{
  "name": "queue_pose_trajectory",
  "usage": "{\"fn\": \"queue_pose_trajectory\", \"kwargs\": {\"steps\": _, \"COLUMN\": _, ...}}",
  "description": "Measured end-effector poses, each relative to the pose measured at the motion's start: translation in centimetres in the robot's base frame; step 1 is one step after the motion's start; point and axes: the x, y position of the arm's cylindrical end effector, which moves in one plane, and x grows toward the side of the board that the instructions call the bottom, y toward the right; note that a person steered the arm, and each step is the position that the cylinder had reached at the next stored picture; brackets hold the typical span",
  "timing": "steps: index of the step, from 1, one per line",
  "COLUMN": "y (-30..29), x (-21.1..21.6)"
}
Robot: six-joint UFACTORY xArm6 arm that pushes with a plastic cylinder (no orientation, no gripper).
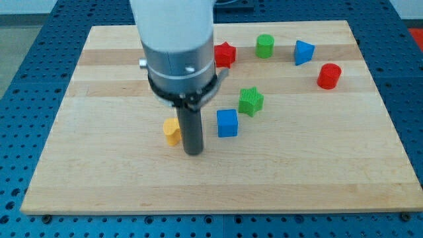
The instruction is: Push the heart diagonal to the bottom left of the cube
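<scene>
So I'm driving the xArm remotely and here's where things sit. The yellow heart (172, 131) (I think it's the heart, it's half hidden behind the rod so the shape is hard to call) is left of centre in the frame, and my tip (193, 153) is planted just to its right, touching it or nearly so. The blue cube (227, 123) is a bit further right, with the rod standing between the two.

Progress-wise: the heart is already left of the cube and only a touch lower in the frame, so I'd say it's more "beside" than properly diagonal. What's left, in my judgement, is nudging it down toward the frame's bottom so it lands lower-left of the cube.

End effector is just a bare rod, nothing to open or close, and it's got hold of nothing.

Containers: none anywhere on the worktop (99, 192). Just loose blocks: a green star (250, 101) just off the cube's upper right corner, plus a red star (225, 54), green cylinder (265, 45), a blue wedge-ish block (303, 52) and a red cylinder (328, 76) along the upper part.
</scene>
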Motion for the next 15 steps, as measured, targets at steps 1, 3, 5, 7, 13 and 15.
{"fn": "queue_pose_trajectory", "kwargs": {"steps": 1, "y": 0.7, "x": -4.0}}
{"fn": "queue_pose_trajectory", "kwargs": {"steps": 3, "y": 0.8, "x": -4.1}}
{"fn": "queue_pose_trajectory", "kwargs": {"steps": 5, "y": 1.5, "x": -4.1}}
{"fn": "queue_pose_trajectory", "kwargs": {"steps": 7, "y": 0.2, "x": -4.1}}
{"fn": "queue_pose_trajectory", "kwargs": {"steps": 13, "y": -10.4, "x": 0.1}}
{"fn": "queue_pose_trajectory", "kwargs": {"steps": 15, "y": 1.3, "x": 6.6}}
